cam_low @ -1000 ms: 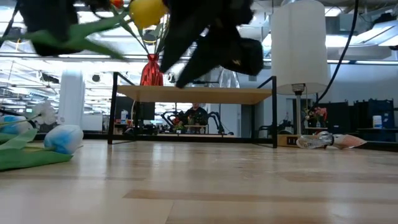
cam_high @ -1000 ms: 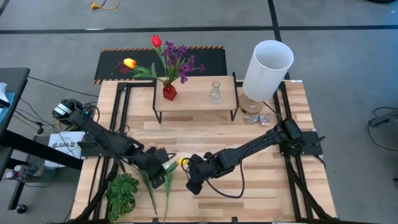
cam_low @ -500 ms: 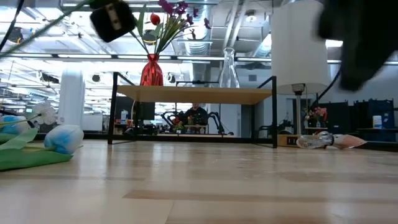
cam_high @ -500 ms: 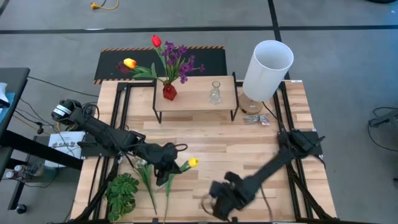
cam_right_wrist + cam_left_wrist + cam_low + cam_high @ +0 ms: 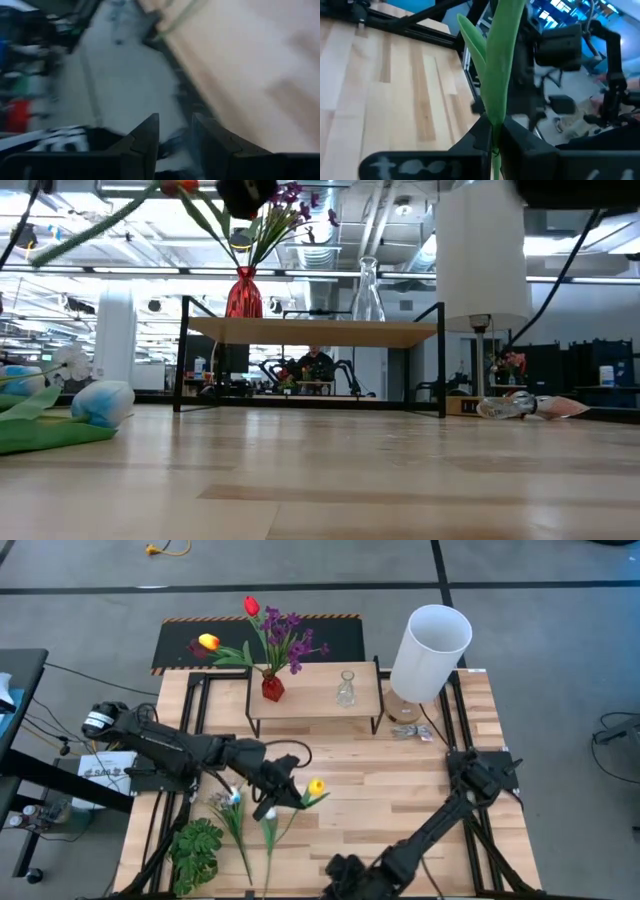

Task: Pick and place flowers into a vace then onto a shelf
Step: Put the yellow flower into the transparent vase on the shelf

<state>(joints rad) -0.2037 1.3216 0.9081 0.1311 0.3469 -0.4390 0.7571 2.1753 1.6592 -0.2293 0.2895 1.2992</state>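
Left gripper [image 5: 285,792] clamped on my yellow tulip [image 5: 316,786] above mid-table. Right gripper [image 5: 345,875], fingers apart, at near edge. Red vase [image 5: 272,688] on shelf [image 5: 310,700] holds flowers [image 5: 283,635]; glass vase [image 5: 346,690] empty.

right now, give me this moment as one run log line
left gripper: shut on yellow tulip stem, lifted mid-table | right gripper: open, empty, near table edge | red vase: on shelf, three flowers in
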